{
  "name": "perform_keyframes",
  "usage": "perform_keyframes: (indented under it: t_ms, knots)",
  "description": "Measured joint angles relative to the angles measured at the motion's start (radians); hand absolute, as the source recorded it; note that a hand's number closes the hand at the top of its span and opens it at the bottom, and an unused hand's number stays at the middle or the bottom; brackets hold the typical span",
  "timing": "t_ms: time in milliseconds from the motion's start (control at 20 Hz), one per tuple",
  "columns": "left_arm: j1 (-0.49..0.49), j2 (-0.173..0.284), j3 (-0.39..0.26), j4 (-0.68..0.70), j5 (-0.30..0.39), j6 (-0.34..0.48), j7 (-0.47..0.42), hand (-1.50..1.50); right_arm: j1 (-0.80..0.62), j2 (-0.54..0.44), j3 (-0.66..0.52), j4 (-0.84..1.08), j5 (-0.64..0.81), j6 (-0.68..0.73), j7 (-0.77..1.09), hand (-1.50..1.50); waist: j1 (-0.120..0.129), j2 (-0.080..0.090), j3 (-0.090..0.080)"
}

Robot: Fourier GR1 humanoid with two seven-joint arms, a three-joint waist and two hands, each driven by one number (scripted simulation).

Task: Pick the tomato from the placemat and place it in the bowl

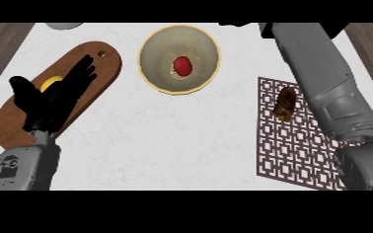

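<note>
Lying in the middle of the bowl (179, 59) is the tomato (182, 65), a small glossy red oval whose long axis runs up and down the head view, one end toward the far edge of the surface (167, 143). The bowl is round and shallow, dull beige inside with a thin yellow rim, and it sits on a pale, faintly veined stone-like top. To its right lies the placemat (291, 148), a dark brown rectangle of openwork lattice squares; on its upper part rests a brown, elongated, rough-looking item (285, 102), also lengthwise up and down. At the left a long wooden cutting board (94, 74) with rounded ends and a small hole near its far tip lies slanted, and a yellow object (51, 84) shows on it, partly hidden. The left robot hand (55, 96) hovers over the board, black fingers spread wide and straight, holding nothing. The right grey forearm (324, 79) crosses the placemat's right side; its robot hand is out of view.
</note>
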Motion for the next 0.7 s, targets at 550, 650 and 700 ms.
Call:
perform_keyframes:
  t_ms: [550, 650, 700]
  knots:
    - [0.065, 0.017, 0.035, -0.013, 0.006, 0.006, 0.000, 0.00, 0.237, -0.046, -0.027, -0.293, -0.189, 0.427, -0.146, -1.50, -0.076, -0.032, 0.000]
    - [0.088, 0.020, 0.043, -0.022, 0.008, 0.004, -0.007, 0.00, 0.302, -0.052, -0.037, -0.354, -0.235, 0.506, -0.150, 1.50, -0.085, -0.035, 0.000]
    - [0.097, 0.026, 0.048, -0.032, 0.013, 0.000, -0.005, 0.00, 0.343, -0.055, -0.037, -0.396, -0.250, 0.535, -0.154, 1.50, -0.086, -0.036, 0.000]
